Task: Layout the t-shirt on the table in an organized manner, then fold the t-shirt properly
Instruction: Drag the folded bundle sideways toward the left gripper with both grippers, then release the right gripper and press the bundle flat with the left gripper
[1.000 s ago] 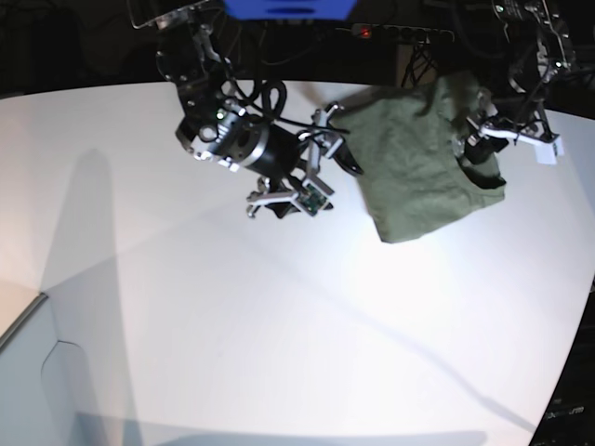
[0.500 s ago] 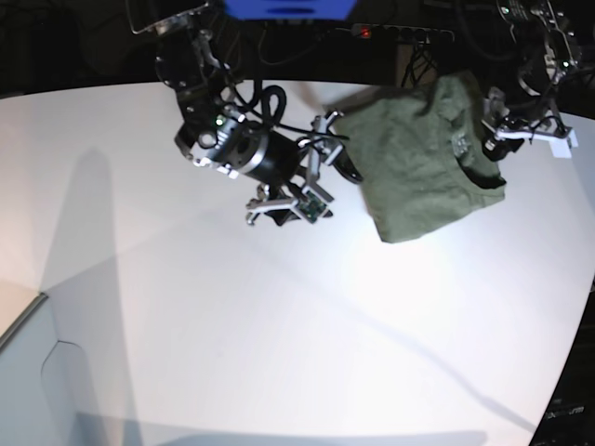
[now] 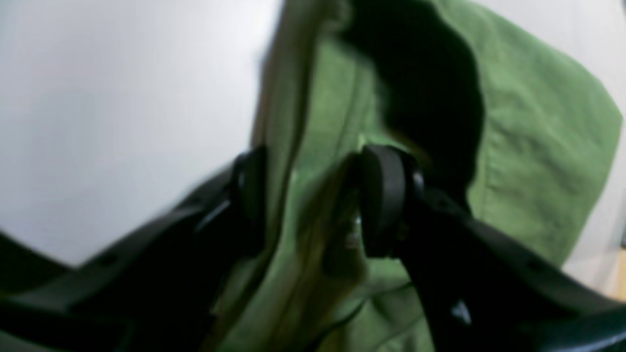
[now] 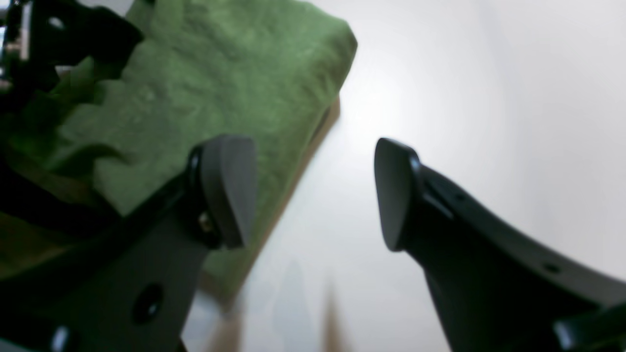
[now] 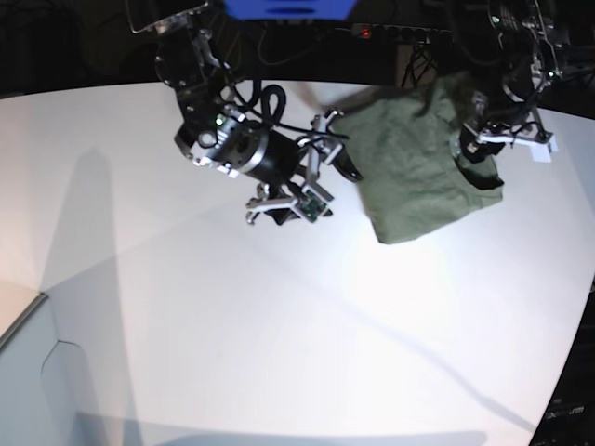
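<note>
Jaws of left gripper (image 3: 308, 200) part open around fold of t-shirt (image 5: 414, 172). Right gripper (image 4: 313, 190) jaws wide, holding nothing, just beside shirt near middle of table.

The left gripper (image 5: 468, 149) sits a little lower and nearer the middle of the table (image 5: 279, 307) than half a second ago, back close to where it was a second ago — then it had swung out toward the table's right edge. Its white end piece (image 5: 541, 149) follows, moving inward from the edge. The t-shirt (image 5: 414, 167) shifts with it: the top of the bunched cloth near the far edge now looks blurred and slightly flatter, and the dark fold at its right side is tucked closer under the gripper. The lower corner of the cloth barely moves.
</note>
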You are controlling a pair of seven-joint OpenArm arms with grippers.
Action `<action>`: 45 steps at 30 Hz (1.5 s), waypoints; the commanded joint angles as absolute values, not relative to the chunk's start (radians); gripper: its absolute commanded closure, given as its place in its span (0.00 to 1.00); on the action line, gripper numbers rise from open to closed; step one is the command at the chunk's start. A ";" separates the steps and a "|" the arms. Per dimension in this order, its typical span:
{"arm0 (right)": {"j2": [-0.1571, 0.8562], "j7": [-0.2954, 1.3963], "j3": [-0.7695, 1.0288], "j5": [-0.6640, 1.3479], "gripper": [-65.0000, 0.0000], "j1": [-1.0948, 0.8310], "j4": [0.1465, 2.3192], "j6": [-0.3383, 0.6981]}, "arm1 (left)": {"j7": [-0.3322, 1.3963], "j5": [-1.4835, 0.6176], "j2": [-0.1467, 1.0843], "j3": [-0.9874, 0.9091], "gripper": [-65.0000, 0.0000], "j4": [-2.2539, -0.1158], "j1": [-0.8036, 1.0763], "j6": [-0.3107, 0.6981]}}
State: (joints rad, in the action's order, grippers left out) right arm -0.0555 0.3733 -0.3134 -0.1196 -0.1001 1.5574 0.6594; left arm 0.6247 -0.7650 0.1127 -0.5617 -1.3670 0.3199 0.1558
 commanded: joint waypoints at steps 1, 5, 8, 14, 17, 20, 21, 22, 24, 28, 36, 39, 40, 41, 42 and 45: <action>-0.064 0.348 -0.314 -0.102 0.41 -0.093 1.572 0.662 | 0.639 -0.757 0.117 -0.565 0.56 -1.369 0.325 0.150; -0.064 0.348 -0.312 -0.104 0.41 -0.093 1.572 0.662 | 0.639 -0.757 0.117 -0.559 0.56 -1.369 0.323 0.150; -0.064 0.348 -0.312 -0.104 0.41 -0.093 1.573 0.662 | 0.639 -0.731 0.124 -0.556 0.60 -1.369 0.323 0.151; -0.054 0.348 -0.271 -0.102 0.41 -0.090 1.581 0.661 | 0.648 -0.536 0.125 -0.466 1.00 -1.366 0.265 0.153; -0.054 0.343 -0.214 -0.099 0.41 -0.081 1.589 0.659 | 0.647 -0.432 0.125 -0.417 0.98 -1.366 0.232 0.154; -0.054 0.341 -0.134 -0.099 0.41 -0.074 1.604 0.659 | 0.641 -0.351 0.127 -0.351 1.00 -1.366 0.200 0.154; -0.054 0.341 -0.102 -0.099 0.41 -0.070 1.606 0.659 | 0.641 -0.323 0.131 -0.320 1.00 -1.366 0.183 0.154; -0.054 0.341 -0.070 -0.099 0.41 -0.068 1.612 0.659 | 0.641 -0.295 0.143 -0.285 1.00 -1.366 0.163 0.156; -0.054 0.341 -0.005 -0.099 0.41 -0.068 1.624 0.659 | 0.641 -0.245 0.168 -0.182 1.00 -1.359 0.127 0.156; -0.054 0.341 0.131 -0.099 0.41 -0.059 1.629 0.659 | 0.639 -0.206 0.229 0.059 1.00 -1.260 0.007 0.156; -0.054 0.341 0.406 -0.097 0.41 -0.053 1.629 0.659 | 0.636 -0.205 0.257 0.516 1.00 -1.018 -0.303 0.156; -0.054 0.341 0.481 -0.097 0.41 -0.053 1.629 0.659 | 0.636 -0.206 0.231 0.670 1.00 -0.963 -0.410 0.213; -0.054 0.341 0.501 -0.097 0.41 -0.053 1.629 0.659 | 0.636 -0.203 0.217 0.702 1.00 -0.949 -0.435 0.246; -0.054 0.341 0.521 -0.097 0.41 -0.053 1.629 0.659 | 0.636 -0.203 0.205 0.733 1.00 -0.929 -0.463 0.288; -0.054 0.341 0.541 -0.097 0.41 -0.053 1.629 0.659 | 0.636 -0.203 0.188 0.757 1.00 -0.909 -0.484 0.329; -0.054 0.341 0.604 -0.097 0.41 -0.056 1.629 0.659 | 0.636 -0.202 0.143 0.843 1.00 -0.849 -0.538 0.403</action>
